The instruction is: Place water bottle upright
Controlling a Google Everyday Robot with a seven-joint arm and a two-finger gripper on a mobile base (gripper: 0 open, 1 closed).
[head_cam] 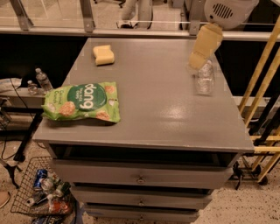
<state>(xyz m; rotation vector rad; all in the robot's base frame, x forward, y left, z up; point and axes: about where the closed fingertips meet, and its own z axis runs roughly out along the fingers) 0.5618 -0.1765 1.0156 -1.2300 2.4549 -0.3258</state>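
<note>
The water bottle [204,78] is clear ribbed plastic and sits on the grey cabinet top [157,105] near its right edge. It seems to lie on its side, with its length running toward the back. My gripper [202,48], tan under a white arm head [227,12], hangs over the bottle's far end. It overlaps the bottle's top in this view, and I cannot tell whether they touch.
A green snack bag [83,103] lies at the front left of the top and a yellow sponge [103,54] at the back left. Two small bottles [43,79] stand beyond the left side. A wire basket of cans [41,194] sits on the floor; yellow wooden frames [262,83] stand at the right.
</note>
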